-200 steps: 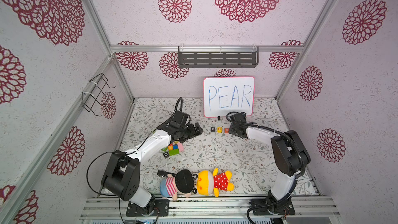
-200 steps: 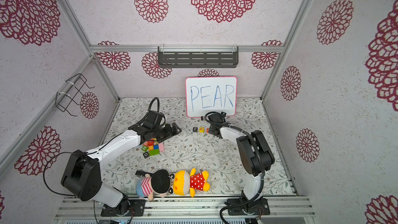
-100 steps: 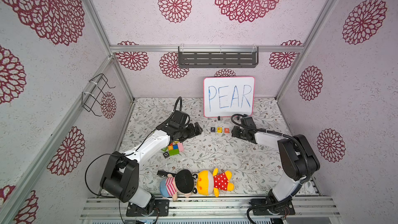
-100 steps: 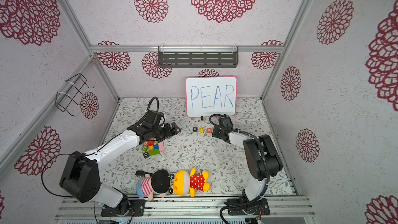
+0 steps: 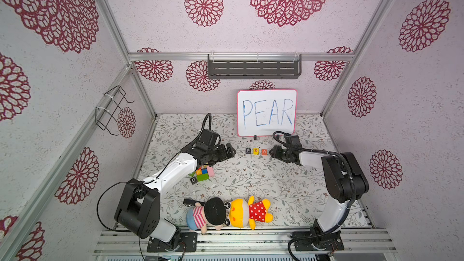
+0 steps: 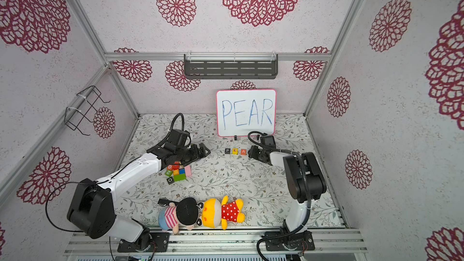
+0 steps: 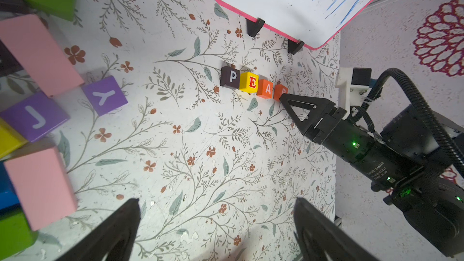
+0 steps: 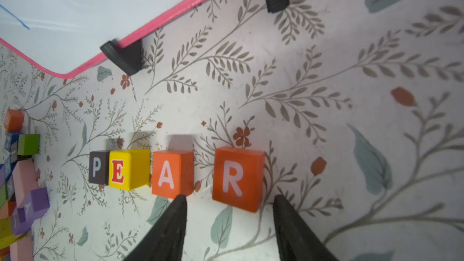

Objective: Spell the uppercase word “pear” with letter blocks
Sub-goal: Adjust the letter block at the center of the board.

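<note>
Low in the right wrist view, blocks P (image 8: 97,168), E (image 8: 123,170), A (image 8: 167,173) and R (image 8: 233,178) stand in order, so the word looks spelled bar R's small gap, with my right gripper (image 8: 229,197) flanking R, jaws parted, gripping nothing.

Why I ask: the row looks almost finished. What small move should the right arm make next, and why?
Probably close the right end effector on R and nudge it left against A, to shut the small gap. The P, E, A and R blocks already read in order, its jaws stand open astride R without clamping it, and one fingertip sits close to A's corner.
</note>
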`<state>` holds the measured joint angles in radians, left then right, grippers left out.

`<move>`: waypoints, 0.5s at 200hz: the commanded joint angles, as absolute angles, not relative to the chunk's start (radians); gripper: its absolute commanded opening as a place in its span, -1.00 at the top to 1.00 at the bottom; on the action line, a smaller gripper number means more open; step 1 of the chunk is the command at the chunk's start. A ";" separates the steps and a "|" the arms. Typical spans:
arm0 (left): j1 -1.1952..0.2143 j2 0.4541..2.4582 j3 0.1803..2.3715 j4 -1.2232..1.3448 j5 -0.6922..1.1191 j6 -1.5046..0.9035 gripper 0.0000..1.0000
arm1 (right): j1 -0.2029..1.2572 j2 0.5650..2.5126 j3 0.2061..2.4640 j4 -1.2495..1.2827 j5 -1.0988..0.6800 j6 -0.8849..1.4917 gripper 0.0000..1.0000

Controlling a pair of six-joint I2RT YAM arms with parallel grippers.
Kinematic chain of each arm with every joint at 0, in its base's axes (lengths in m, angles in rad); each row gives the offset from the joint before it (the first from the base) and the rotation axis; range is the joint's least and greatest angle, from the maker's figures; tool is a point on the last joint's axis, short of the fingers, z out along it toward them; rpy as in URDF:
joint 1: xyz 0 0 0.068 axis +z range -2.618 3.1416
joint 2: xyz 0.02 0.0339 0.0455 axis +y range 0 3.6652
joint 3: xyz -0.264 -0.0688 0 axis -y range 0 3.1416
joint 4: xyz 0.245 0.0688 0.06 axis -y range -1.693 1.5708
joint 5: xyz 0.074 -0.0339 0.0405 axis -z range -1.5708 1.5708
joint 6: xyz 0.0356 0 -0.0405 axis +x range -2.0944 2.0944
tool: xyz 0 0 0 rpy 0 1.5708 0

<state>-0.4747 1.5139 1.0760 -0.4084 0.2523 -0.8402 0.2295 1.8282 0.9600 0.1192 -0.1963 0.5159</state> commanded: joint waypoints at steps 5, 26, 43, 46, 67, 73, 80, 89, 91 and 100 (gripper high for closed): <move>-0.466 1.508 1.074 -0.390 0.250 -0.834 -0.96 | 0.213 1.863 0.998 0.131 -0.227 0.523 -0.14; -0.466 1.506 1.073 -0.388 0.251 -0.836 -0.96 | 0.209 1.878 1.012 0.132 -0.234 0.525 -0.13; -0.466 1.503 1.074 -0.391 0.250 -0.838 -0.96 | 0.206 1.889 1.022 0.133 -0.239 0.527 -0.12; -0.467 1.503 1.074 -0.390 0.249 -0.838 -0.96 | 0.207 1.891 1.022 0.133 -0.241 0.527 -0.12; -0.466 1.501 1.074 -0.390 0.250 -0.839 -0.96 | 0.207 1.899 1.025 0.136 -0.244 0.532 -0.11; -0.466 1.501 1.074 -0.390 0.250 -0.839 -0.96 | 0.206 1.900 1.025 0.138 -0.245 0.533 -0.11; -0.466 1.502 1.074 -0.390 0.249 -0.839 -0.96 | 0.207 1.900 1.025 0.138 -0.247 0.535 -0.11; -0.467 1.502 1.074 -0.391 0.249 -0.838 -0.96 | 0.207 1.900 1.025 0.141 -0.248 0.536 -0.10; -0.467 1.503 1.075 -0.390 0.249 -0.839 -0.96 | 0.206 1.902 1.024 0.142 -0.250 0.537 -0.10; -0.466 1.504 1.074 -0.388 0.249 -0.839 -0.96 | 0.207 1.902 1.025 0.143 -0.252 0.538 -0.10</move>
<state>-0.4747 1.5139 1.0760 -0.4076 0.2520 -0.8406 0.2123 1.8843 1.0107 0.1562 -0.2344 0.5228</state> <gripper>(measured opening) 0.979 0.551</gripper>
